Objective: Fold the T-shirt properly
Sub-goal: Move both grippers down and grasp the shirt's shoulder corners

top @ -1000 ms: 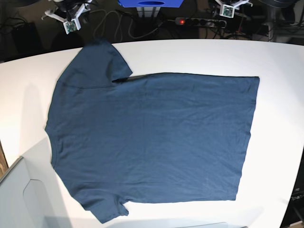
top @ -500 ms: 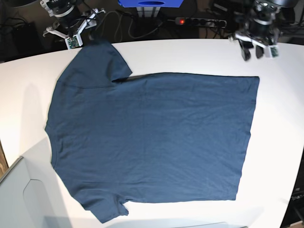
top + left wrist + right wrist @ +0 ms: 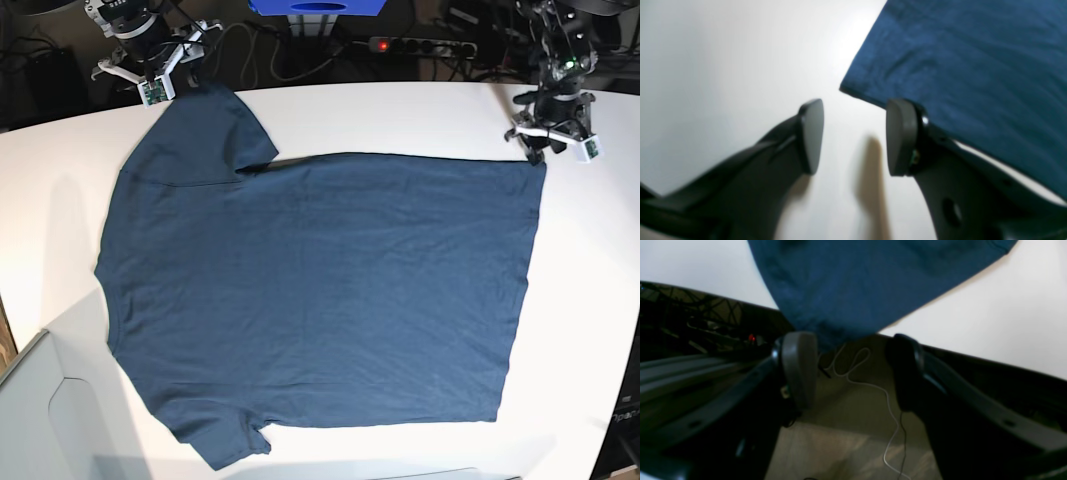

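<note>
The dark navy T-shirt (image 3: 320,290) lies spread flat on the white table (image 3: 400,115), collar end to the left and hem to the right. My left gripper (image 3: 543,152) is open just over the hem's far right corner. In the left wrist view (image 3: 855,136) that corner of the T-shirt (image 3: 957,66) lies just ahead of the right-hand fingertip (image 3: 902,136), with nothing between the jaws. My right gripper (image 3: 160,85) is open at the table's back edge by the far sleeve. In the right wrist view (image 3: 851,370) the sleeve (image 3: 857,283) reaches just ahead of the empty jaws.
The table's back edge runs right behind both grippers. Past it are a power strip with a red light (image 3: 420,46), cables and a blue stand (image 3: 316,6). A white cable (image 3: 887,400) lies on the floor. A grey box (image 3: 40,420) stands at the front left.
My left arm has come down from behind the table to the hem's far corner. My right arm has moved in to the far sleeve. The shirt has not moved.
</note>
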Motion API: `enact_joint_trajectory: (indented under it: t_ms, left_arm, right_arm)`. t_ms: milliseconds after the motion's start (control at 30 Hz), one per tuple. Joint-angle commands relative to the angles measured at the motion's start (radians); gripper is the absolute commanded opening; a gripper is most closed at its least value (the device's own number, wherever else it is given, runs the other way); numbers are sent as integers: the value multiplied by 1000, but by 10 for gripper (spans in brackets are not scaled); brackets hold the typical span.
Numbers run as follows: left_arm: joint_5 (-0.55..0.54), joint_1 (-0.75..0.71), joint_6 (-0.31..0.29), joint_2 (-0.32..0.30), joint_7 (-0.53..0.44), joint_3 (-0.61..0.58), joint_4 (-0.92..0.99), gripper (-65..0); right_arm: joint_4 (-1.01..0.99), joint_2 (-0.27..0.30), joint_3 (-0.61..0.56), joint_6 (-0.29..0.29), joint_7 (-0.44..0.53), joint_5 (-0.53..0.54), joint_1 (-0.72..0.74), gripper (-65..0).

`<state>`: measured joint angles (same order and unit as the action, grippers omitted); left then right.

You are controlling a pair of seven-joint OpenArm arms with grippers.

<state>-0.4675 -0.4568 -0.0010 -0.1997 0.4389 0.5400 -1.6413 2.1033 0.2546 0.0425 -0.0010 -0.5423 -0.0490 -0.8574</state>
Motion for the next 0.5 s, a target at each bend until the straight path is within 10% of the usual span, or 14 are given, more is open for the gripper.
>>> enact_joint_trajectory:
  t_ms: [0, 467]
  left_arm:
    - [-6, 10, -1, -14, -24, 5, -4, -356]
    - [-6, 122, -1, -14, -24, 25, 146, -358]
  right_arm:
    - [15, 5, 4, 3, 18, 4, -10, -314]
    - [13, 5, 4, 3, 18, 4, -10, -314]
